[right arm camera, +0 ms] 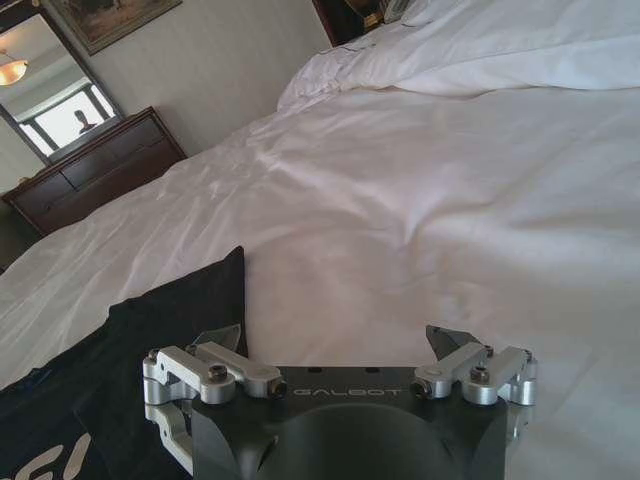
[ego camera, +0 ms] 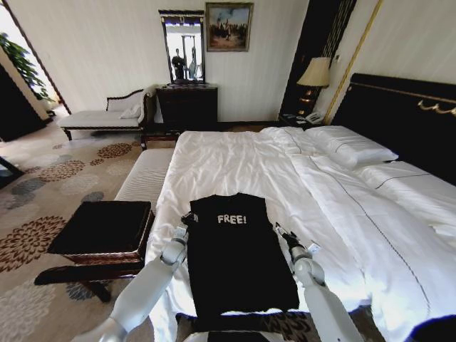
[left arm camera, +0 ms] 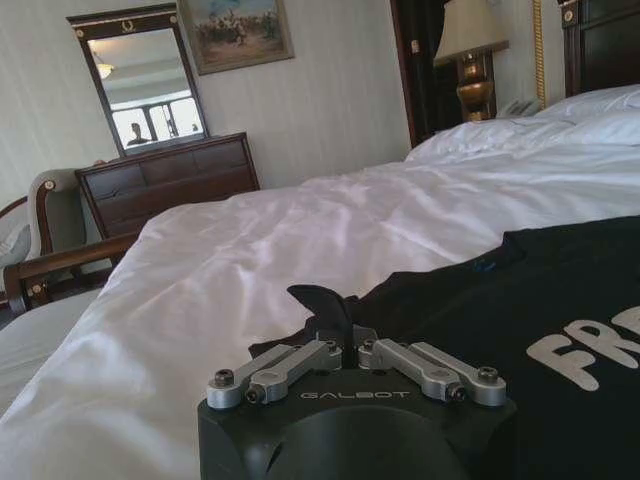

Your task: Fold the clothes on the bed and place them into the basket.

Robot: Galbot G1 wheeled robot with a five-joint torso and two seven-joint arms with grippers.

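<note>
The clothes, a black T-shirt (ego camera: 239, 263) with white "FREE!" lettering, lie flat on the white bed (ego camera: 235, 164) near its front edge, with the sleeves folded in. My left gripper (ego camera: 188, 219) is at the shirt's left shoulder. In the left wrist view, this left gripper (left arm camera: 322, 310) is shut, pinching the edge of the shirt (left arm camera: 560, 290). My right gripper (ego camera: 279, 229) rests at the shirt's right shoulder. The right wrist view has that gripper (right arm camera: 332, 340) open, one finger over the corner of the shirt (right arm camera: 150, 340) and the other over bare duvet. The brown wicker basket (ego camera: 107, 256) stands on a bench left of the bed.
A pale striped bench (ego camera: 146, 174) runs along the bed's left side behind the basket. Pillows (ego camera: 349, 146) and a dark headboard are at the right. A dresser (ego camera: 187, 107) with a mirror, a chaise (ego camera: 107, 114) and a lamp (ego camera: 315, 75) stand by the far wall.
</note>
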